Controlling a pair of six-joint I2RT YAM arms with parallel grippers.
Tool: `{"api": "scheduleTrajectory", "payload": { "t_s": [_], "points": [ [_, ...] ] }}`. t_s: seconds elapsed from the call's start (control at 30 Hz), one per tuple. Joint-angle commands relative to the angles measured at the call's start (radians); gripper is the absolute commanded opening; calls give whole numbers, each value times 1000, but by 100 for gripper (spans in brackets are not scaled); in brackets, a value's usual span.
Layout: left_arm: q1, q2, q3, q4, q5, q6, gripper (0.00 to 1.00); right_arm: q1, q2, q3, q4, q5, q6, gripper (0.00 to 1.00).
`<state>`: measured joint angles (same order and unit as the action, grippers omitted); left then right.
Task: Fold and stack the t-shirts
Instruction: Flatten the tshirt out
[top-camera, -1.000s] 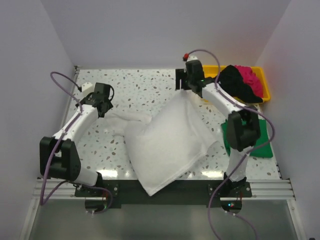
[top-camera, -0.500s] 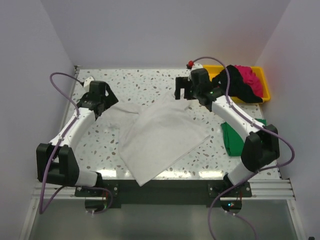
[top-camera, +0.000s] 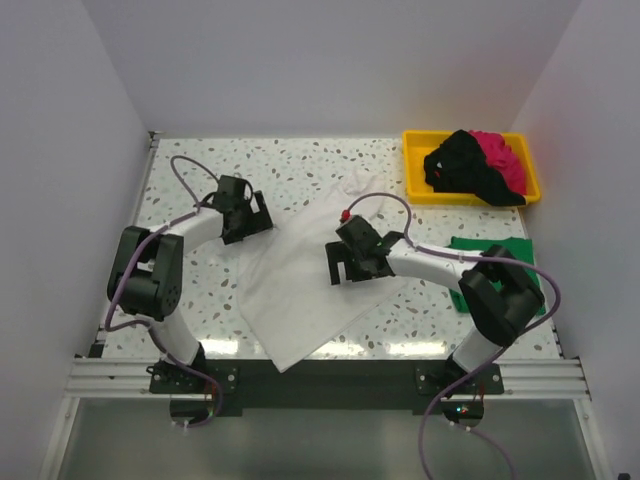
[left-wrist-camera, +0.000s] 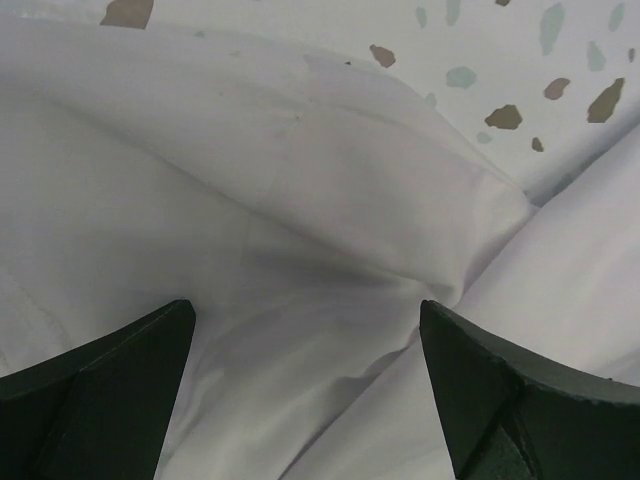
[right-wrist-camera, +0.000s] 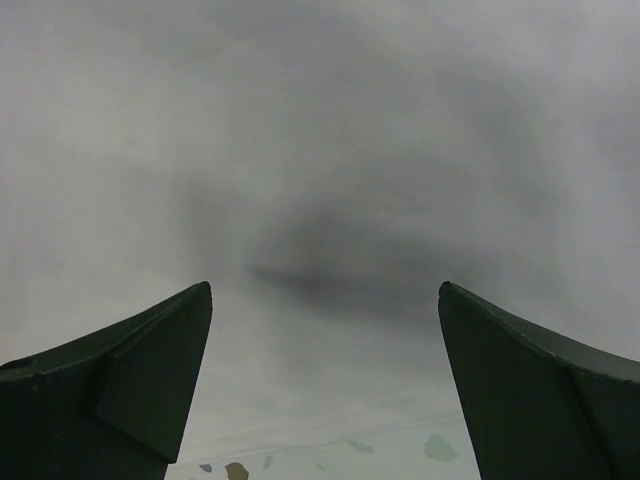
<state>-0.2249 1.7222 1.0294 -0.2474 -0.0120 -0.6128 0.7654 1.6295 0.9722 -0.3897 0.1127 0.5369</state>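
cloth is down: the white t-shirt, held up a second ago, now lies spread flat mid table. left gripper at its 11 o'clock and right gripper at its 3 o'clock have let go, jaws wide above it. folding can likely begin.
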Motion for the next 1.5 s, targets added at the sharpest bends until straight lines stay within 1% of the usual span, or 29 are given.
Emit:
{"api": "scheduleTrajectory", "payload": {
  "t_s": [0.0,0.17,0.27,0.33,0.4,0.43,0.47,0.5,0.53,0.57,0.6,0.63,0.67,0.7,0.8,0.87,0.93,1.03,1.13,1.17,1.2,1.23,1.27,1.3,1.33,1.37,1.4,1.43,1.47],
  "points": [
    [4,34,-9,30,-37,-5,100,-17,52,19,-31,82,75,99],
    [4,-5,-98,-22,-144,-57,100,-113,197,95,-20,56,40,99],
    [4,-36,-158,-64,-181,-97,100,-158,323,225,-23,76,-32,99],
    [2,-52,-227,-61,-143,-116,100,-198,450,379,-66,71,-63,99],
    [-8,-88,-317,-26,-93,-134,100,-219,524,529,-115,77,-110,98],
    [-31,-105,-350,-7,-66,-163,100,-235,593,578,-130,77,-123,99],
    [-48,-139,-408,37,-10,-179,100,-239,619,623,-138,73,-159,99],
    [-68,-156,-431,62,7,-197,100,-245,650,713,-141,71,-178,99],
    [-123,-167,-448,86,38,-221,100,-253,708,767,-158,56,-195,99],
    [-155,-180,-457,124,72,-226,100,-259,742,822,-187,50,-234,98],
    [-186,-182,-454,129,69,-240,100,-264,772,930,-207,50,-251,99],
    [-236,-181,-447,131,61,-264,100,-271,800,986,-227,65,-267,99],
    [-255,-170,-430,138,58,-265,100,-276,861,1038,-248,68,-303,99],
    [-275,-165,-417,134,52,-269,100,-282,884,1135,-256,74,-317,99],
    [-289,-145,-338,103,64,-251,100,-323,954,1305,-310,74,-344,99],
    [-295,-171,-268,56,51,-223,100,-331,940,1347,-333,41,-368,98],
    [-300,-216,-230,19,18,-203,100,-331,845,1324,-305,36,-391,99],
    [-300,-375,-192,-84,-112,-200,100,-330,649,1213,-241,-14,-397,99],
    [-297,-482,-219,-212,-236,-237,100,-321,437,1030,-173,-37,-367,99],
    [-291,-545,-241,-287,-314,-254,100,-318,387,972,-132,-45,-350,99],
    [-271,-573,-256,-320,-339,-274,100,-313,275,848,-111,-56,-335,99],
    [-254,-617,-270,-367,-361,-278,100,-314,226,782,-69,-57,-312,99],
    [-232,-636,-305,-378,-359,-283,100,-314,164,713,-46,-45,-252,99],
    [-178,-650,-325,-382,-352,-281,100,-314,114,569,-22,-41,-217,99],
    [-147,-662,-347,-375,-321,-266,100,-314,4,497,-5,-30,-186,99],
    [-117,-671,-388,-350,-300,-256,100,-314,-50,427,36,-21,-120,99],
    [-73,-673,-406,-333,-281,-245,100,-314,-103,289,58,-9,-85,99],
    [-61,-670,-422,-320,-269,-239,100,-314,-164,220,81,-1,-56,99],
    [-51,-655,-443,-299,-258,-239,99,-314,-265,106,119,16,-11,99]
  ]
}}
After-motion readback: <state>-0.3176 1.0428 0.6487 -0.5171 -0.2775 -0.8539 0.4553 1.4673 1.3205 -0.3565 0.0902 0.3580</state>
